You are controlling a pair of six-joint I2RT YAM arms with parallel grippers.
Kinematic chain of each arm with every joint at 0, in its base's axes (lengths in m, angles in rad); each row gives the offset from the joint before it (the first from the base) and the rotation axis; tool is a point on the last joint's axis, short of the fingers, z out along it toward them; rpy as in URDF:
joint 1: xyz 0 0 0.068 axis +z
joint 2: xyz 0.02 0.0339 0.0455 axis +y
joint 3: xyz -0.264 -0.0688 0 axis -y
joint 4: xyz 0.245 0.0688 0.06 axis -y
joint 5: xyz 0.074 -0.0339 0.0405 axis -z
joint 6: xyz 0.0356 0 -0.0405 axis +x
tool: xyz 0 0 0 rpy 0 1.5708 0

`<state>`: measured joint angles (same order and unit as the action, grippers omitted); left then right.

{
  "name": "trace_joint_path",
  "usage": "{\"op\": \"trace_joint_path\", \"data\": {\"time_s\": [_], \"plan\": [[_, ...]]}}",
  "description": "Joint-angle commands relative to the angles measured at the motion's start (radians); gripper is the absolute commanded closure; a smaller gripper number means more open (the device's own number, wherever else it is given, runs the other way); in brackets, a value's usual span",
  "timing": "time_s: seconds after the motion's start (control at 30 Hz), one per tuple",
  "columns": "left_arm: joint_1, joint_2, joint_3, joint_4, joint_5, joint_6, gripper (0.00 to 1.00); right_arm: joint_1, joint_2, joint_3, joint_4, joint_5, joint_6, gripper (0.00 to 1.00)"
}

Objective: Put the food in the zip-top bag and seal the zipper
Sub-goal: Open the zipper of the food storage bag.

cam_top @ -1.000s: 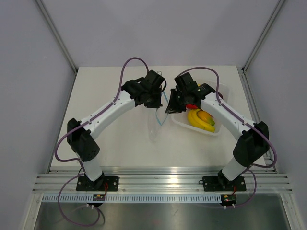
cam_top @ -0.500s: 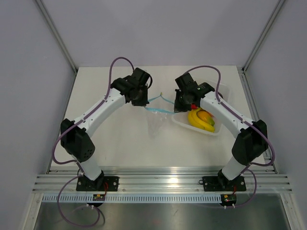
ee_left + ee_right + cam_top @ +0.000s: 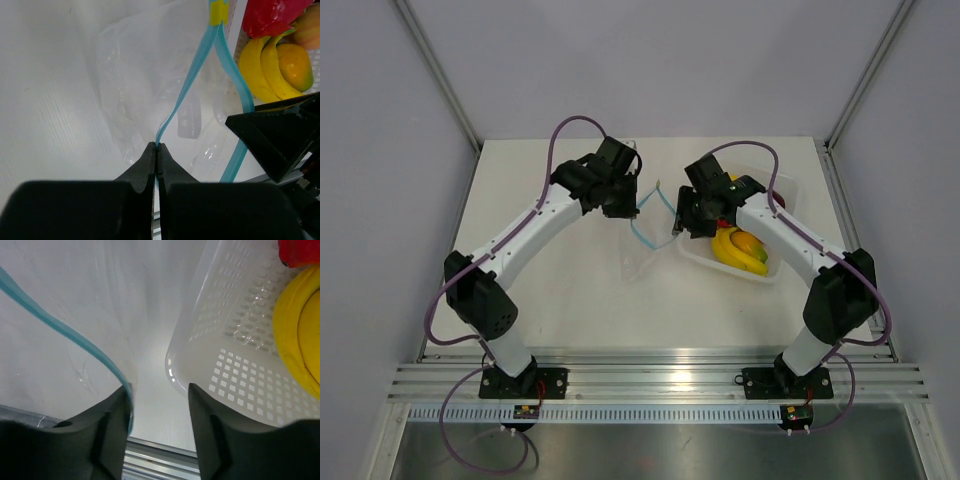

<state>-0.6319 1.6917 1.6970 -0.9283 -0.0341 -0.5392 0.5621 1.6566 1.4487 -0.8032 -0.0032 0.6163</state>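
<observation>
The zip-top bag (image 3: 640, 255) hangs clear and crinkly between the arms, its mouth parted. My left gripper (image 3: 157, 146) is shut on one side of the light-blue zipper (image 3: 187, 85); from above it (image 3: 634, 207) holds the bag's top. My right gripper (image 3: 157, 390) is open, and the zipper (image 3: 75, 337) brushes the inner face of its left finger. From above the right gripper (image 3: 680, 222) sits just right of the bag. The food lies in the white tray (image 3: 785, 200): a yellow banana bunch (image 3: 738, 250), an orange-yellow round fruit (image 3: 295, 65) and a red piece (image 3: 272, 15).
The perforated tray's rounded corner (image 3: 200, 365) is directly ahead of the right fingers. The right gripper's black finger (image 3: 280, 135) shows close by in the left wrist view. Side walls enclose the table (image 3: 550, 290), and a metal rail runs along the near edge.
My right gripper was shut on the zipper's far end and has opened, letting it go. The strip, stretched flat between both grippers, now sags from the left gripper.
</observation>
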Motion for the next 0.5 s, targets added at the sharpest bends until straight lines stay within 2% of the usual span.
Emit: {"op": "trace_joint_path", "data": {"time_s": [0.0,0.07,0.2,0.3,0.37,0.47], "plan": [[-0.005,0.034,0.081,-0.003,-0.009,0.015,1.0,-0.011,-0.029,0.065,-0.027,-0.003,-0.075,0.4],[-0.005,0.049,0.101,-0.027,-0.038,0.022,1.0,-0.022,-0.073,0.065,-0.039,-0.003,-0.107,0.31],[-0.006,0.057,0.115,-0.043,-0.07,0.039,1.0,-0.054,-0.155,0.055,-0.079,0.055,-0.156,0.3],[-0.005,0.065,0.13,-0.053,-0.078,0.048,1.0,-0.129,-0.228,0.009,-0.097,0.072,-0.167,0.31],[-0.006,0.066,0.138,-0.058,-0.075,0.051,1.0,-0.207,-0.235,-0.029,-0.114,0.075,-0.176,0.31],[-0.006,0.075,0.157,-0.075,-0.081,0.064,1.0,-0.252,-0.202,-0.045,-0.145,0.095,-0.208,0.3]]}}
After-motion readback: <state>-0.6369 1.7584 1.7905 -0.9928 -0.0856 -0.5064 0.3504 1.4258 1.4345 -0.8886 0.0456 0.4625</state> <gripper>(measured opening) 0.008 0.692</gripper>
